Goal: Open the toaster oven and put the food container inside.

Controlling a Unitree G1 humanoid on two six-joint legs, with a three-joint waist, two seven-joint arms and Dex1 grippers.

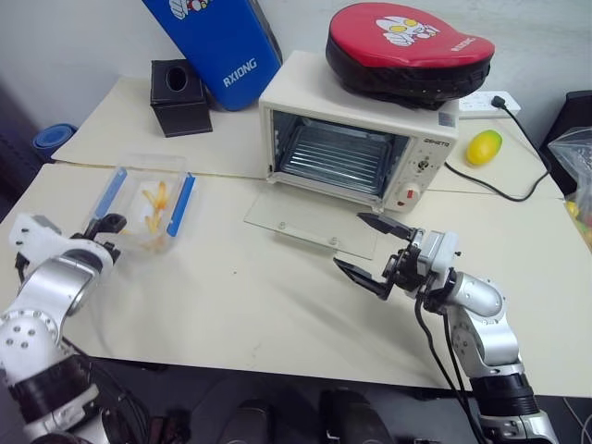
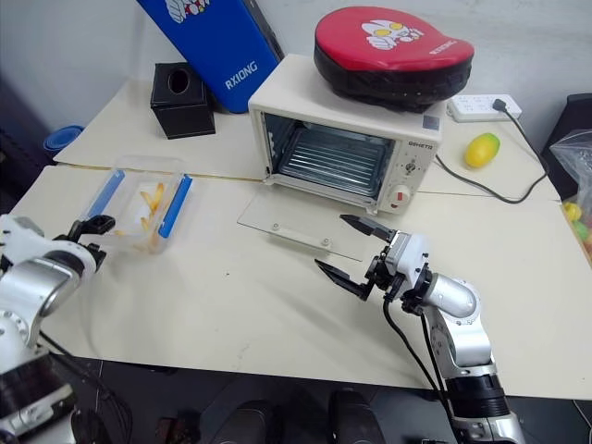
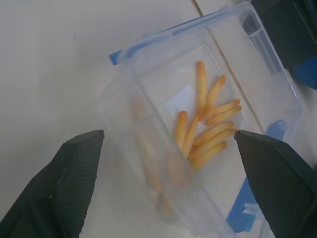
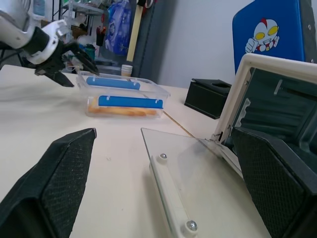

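Note:
The cream-white toaster oven point(image 1: 356, 139) stands at the back of the table, its glass door point(image 1: 310, 220) folded down flat and the wire rack showing inside. The food container point(image 1: 148, 208), a clear box with two blue clips and yellow-orange strips, lies on the table left of the oven. My left gripper point(image 1: 104, 234) is open at the container's near left corner; in the left wrist view its fingers point(image 3: 74, 173) spread to either side of the box without touching it. My right gripper point(image 1: 348, 240) hangs open and empty just in front of the lowered door.
A red padded mitt point(image 1: 407, 51) lies on top of the oven. Behind the container are a black tissue box point(image 1: 180, 97) and a blue pad point(image 1: 217, 37). A yellow-green fruit point(image 1: 484, 146), a power strip point(image 1: 486, 102) with its cable and a plastic bag point(image 1: 573, 157) are at the right.

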